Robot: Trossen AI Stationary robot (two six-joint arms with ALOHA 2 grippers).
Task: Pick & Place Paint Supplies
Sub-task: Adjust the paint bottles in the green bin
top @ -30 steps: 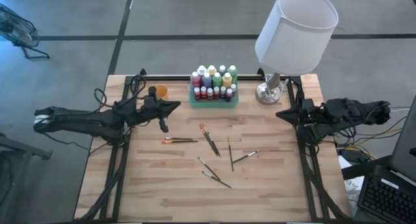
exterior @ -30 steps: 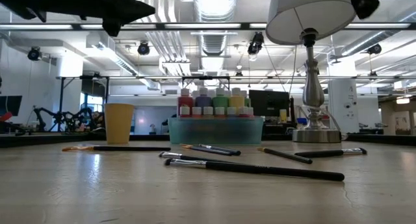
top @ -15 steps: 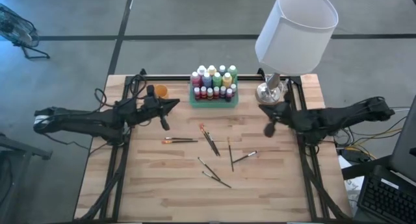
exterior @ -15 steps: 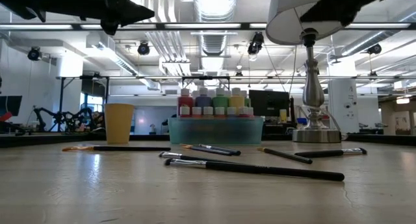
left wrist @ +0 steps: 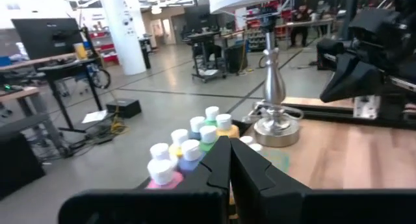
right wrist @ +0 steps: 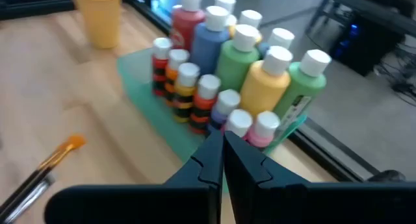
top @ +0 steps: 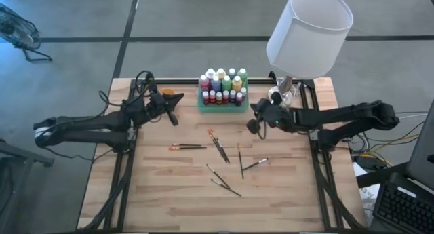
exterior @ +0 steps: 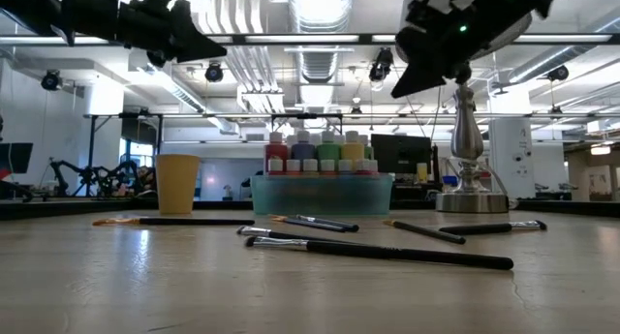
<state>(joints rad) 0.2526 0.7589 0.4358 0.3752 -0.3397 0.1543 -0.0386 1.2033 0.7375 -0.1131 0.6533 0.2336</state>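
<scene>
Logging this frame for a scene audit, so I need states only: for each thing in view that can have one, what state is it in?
left gripper: shut, empty, in the air beside the orange cup.
right gripper: shut, empty, in the air right of the green tray.
paint bottles: upright, capped, standing in the green tray.
paintbrushes: lying flat, scattered on the table.
orange cup: upright.
lamp: upright.

Brightness: even and bright across the table (top: pixel 169 193); no hard shadows under the paintbrushes (top: pixel 218 147)
Source: ceiling strip lights (exterior: pixel 310 3) glare overhead in the low view
Glare: soft sheen on the wood nearest the low camera
Blur: paint bottles (right wrist: pixel 242 68) and orange cup (right wrist: pixel 99 15) soft in the right wrist view; near fingers (left wrist: pixel 224 169) out of focus in the left wrist view
</scene>
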